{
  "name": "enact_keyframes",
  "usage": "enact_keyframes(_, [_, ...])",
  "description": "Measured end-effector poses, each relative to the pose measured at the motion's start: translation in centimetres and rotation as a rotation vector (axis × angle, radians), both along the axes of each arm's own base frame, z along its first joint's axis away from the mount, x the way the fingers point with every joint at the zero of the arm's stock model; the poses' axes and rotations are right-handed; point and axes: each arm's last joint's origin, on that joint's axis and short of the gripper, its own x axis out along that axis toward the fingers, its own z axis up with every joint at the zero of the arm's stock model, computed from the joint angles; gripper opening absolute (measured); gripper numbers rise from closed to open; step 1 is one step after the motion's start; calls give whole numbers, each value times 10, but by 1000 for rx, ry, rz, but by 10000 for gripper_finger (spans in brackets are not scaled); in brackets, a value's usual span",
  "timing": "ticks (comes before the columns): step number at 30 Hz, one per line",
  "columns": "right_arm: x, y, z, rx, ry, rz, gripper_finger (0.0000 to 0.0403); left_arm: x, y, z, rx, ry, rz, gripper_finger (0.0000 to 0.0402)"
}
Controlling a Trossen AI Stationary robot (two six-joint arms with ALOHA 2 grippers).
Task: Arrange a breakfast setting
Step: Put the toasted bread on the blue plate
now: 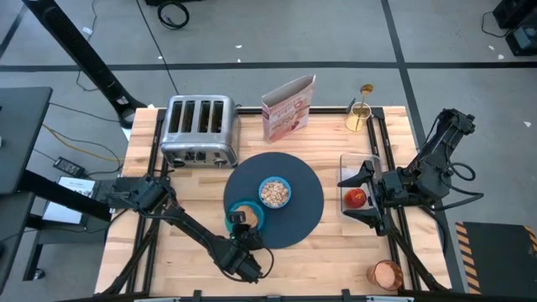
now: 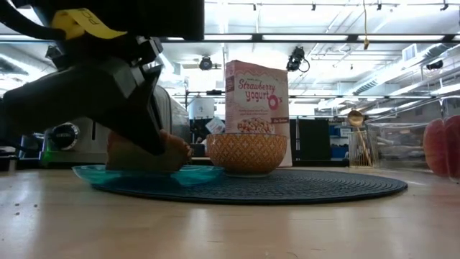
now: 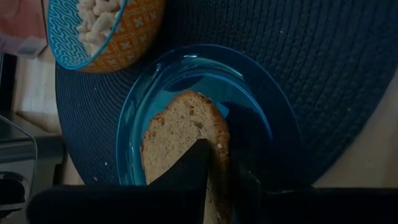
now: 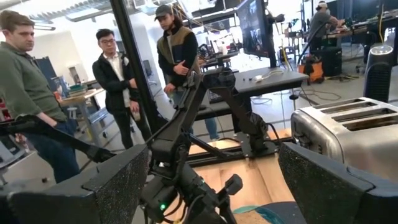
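Nearby, toaster (image 1: 199,130) and cereal box (image 1: 288,107).

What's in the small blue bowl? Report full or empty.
Full. The small blue bowl on the mat holds pale cereal pieces.

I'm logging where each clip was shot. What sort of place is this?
Probably a robotics lab or workshop: people stand watching by desks with monitors, cables lie on the floor, and strip lights run overhead.
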Motion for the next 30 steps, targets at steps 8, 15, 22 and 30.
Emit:
enact_keyframes(8, [0, 0, -1, -7, 6, 16, 361, 1, -1, 0, -25, -1, 0, 60])
enact_keyframes(15, [0, 1, -1, 13, 11, 22, 361, 1, -2, -1, -46, 9, 3, 82])
enact_keyframes(22, [0, 1, -1, 14, 11, 29, 361, 2, 0, -1, -41, 23, -10, 135])
enact_keyframes(30, [0, 2, -1, 64, 13, 74, 361, 0, 0, 9, -57, 8, -14, 151])
